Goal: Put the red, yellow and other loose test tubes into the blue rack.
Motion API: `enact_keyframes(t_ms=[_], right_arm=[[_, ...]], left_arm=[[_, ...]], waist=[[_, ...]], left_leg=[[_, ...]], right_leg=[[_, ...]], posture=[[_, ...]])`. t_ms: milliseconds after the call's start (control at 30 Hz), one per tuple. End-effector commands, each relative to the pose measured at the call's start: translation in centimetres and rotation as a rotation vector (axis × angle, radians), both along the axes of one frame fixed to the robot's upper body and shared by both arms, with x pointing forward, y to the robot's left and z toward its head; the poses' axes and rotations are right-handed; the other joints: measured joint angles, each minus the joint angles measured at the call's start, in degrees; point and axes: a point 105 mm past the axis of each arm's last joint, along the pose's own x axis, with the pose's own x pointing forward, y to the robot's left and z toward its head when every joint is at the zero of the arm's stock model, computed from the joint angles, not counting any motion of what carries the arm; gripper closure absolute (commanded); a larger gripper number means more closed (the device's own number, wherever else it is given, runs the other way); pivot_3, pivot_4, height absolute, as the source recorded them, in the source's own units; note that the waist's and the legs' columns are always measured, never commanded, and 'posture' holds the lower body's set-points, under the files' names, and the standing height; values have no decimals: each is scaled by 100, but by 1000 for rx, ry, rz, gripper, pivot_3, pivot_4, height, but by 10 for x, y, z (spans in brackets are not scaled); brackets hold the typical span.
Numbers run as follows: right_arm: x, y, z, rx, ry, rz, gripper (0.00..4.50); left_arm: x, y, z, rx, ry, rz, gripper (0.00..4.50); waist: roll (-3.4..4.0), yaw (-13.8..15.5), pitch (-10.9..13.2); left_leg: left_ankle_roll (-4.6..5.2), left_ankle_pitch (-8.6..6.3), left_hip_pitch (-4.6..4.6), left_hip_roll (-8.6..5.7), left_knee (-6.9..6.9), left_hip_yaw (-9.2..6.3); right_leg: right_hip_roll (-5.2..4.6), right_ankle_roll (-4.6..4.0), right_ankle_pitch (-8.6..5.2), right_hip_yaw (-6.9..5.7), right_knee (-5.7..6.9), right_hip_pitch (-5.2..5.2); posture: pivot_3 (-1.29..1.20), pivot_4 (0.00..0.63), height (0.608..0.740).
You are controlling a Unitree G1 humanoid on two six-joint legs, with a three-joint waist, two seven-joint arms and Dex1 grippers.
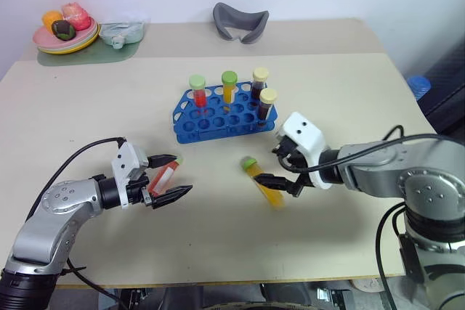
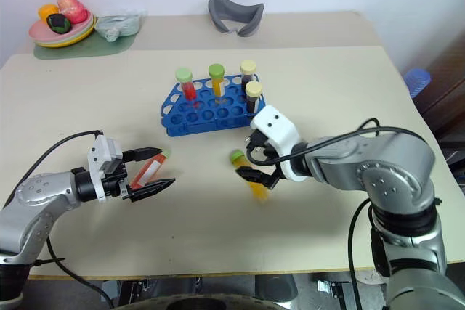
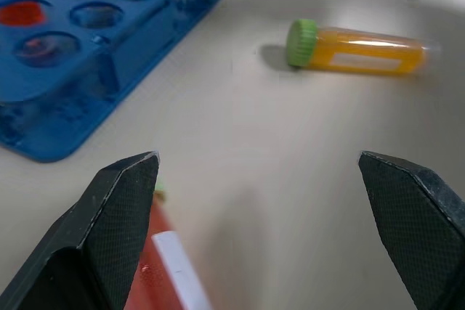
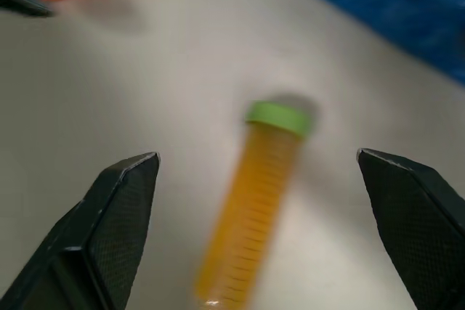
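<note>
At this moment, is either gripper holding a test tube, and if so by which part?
Nothing is held. Both the left gripper and right gripper have open jaws; the red-liquid tube and yellow-orange green-capped tube lie on the table.

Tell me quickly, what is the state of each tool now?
Left tool: open, holding nothing, around the red tube.
Right tool: open, holding nothing, over the yellow tube.

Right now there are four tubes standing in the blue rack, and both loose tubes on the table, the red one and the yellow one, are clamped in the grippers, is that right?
Not quite. Four tubes do stand in the blue rack, but the red tube and the yellow tube lie free on the table. The left gripper and right gripper are both open around them, as both wrist views show.
</note>
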Motion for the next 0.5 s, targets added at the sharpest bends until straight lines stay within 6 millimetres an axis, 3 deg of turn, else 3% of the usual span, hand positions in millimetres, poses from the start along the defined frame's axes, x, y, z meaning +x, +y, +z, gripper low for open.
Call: enact_keyframes(t_ms=[33, 333, 500], right_arm=[[4, -4, -12, -87, 72, -47, 64], [9, 16, -23, -123, 197, -173, 64], [25, 12, -38, -165, 208, -317, 64]], left_arm=[[-2, -8, 8, -23, -38, -23, 0], [-5, -16, 7, -53, -48, -11, 0], [-7, -18, 4, -64, -48, -6, 0]], waist=[[-2, -2, -1], [-1, -14, 0], [-1, -2, -1]], left_leg=[[0, 0, 0, 0, 2, 0], [5, -2, -4, 4, 6, -1], [5, -3, -9, 2, 11, -2]], right_leg=[[0, 0, 0, 0, 0, 0], [4, 0, 0, 1, 5, -5], [2, 0, 0, 0, 4, -7]], posture=[[0, 150, 740], [0, 150, 740], [0, 150, 740]])
